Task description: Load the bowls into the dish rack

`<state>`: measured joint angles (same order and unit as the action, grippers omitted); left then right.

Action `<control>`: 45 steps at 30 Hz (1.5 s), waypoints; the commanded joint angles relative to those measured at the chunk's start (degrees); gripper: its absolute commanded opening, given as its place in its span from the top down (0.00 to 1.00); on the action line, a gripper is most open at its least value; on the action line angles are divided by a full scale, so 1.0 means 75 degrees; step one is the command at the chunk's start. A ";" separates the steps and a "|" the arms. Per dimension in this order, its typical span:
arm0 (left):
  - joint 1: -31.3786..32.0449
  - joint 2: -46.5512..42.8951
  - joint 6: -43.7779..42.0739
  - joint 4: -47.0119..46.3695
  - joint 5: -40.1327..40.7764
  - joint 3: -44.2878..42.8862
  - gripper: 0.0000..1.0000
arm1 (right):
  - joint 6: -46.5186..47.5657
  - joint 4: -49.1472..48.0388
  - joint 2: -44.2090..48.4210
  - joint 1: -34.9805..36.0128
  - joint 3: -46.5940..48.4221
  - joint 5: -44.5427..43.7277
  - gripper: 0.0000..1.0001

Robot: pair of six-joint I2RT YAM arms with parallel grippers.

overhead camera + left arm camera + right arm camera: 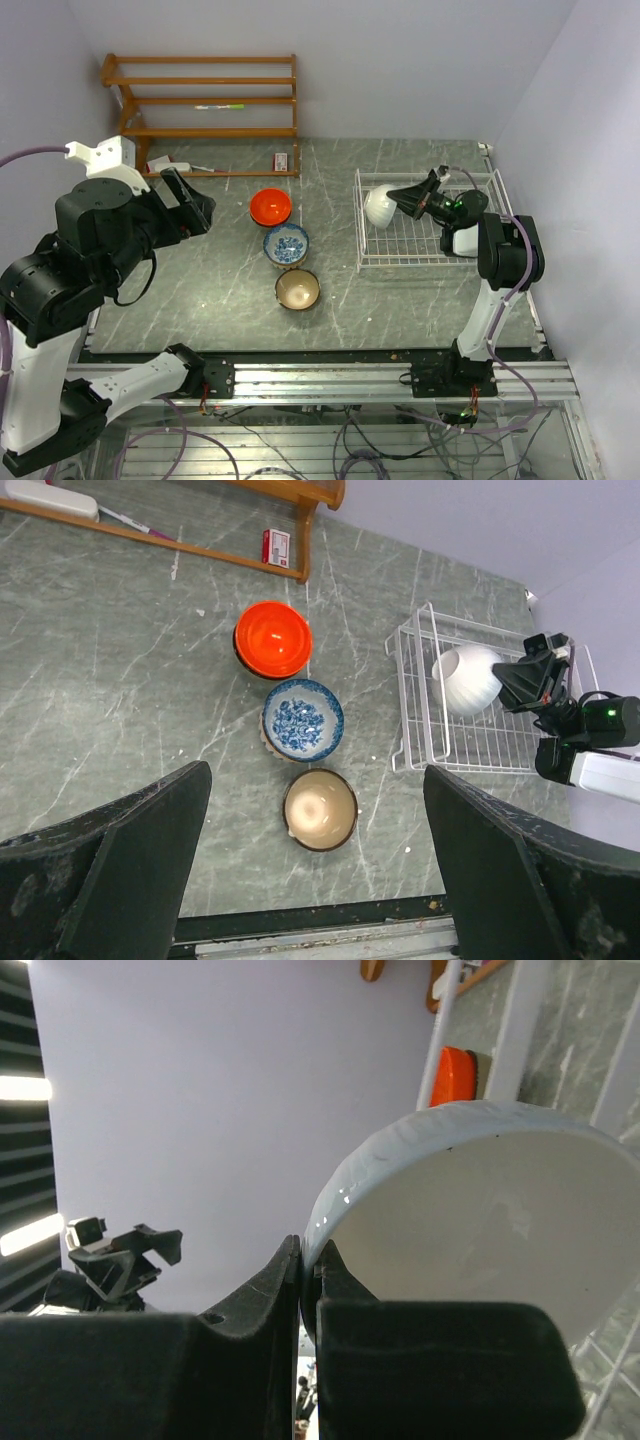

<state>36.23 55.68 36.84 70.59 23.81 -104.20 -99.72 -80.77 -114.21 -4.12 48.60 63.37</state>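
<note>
The right tool [400, 199] is clamped on the rim of the ribbed white bowl [379, 207] and holds it tipped on edge over the dish rack [425, 250], toward 10 o'clock within the basket. Whether the bowl touches the wires cannot be told. The left tool [315, 775] hangs above the tabletop [200, 290] with its jaws spread wide, holding nothing. At 9 o'clock of the rack three bowls stand in a line: the orange-red bowl [271, 207] at the 12 o'clock end, the blue-and-white bowl [287, 243] in the middle, and the tan bowl [297, 289] at 6 o'clock.
</note>
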 commanded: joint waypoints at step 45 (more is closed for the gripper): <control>0.0033 -0.0096 -0.0342 -0.0313 -0.0324 0.0147 0.01 | 0.7839 1.1066 0.1369 -0.0913 0.1125 -0.2058 0.44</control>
<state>36.23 55.46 35.09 69.76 22.37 -103.33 -48.45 -9.85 -104.90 -11.81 57.28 52.60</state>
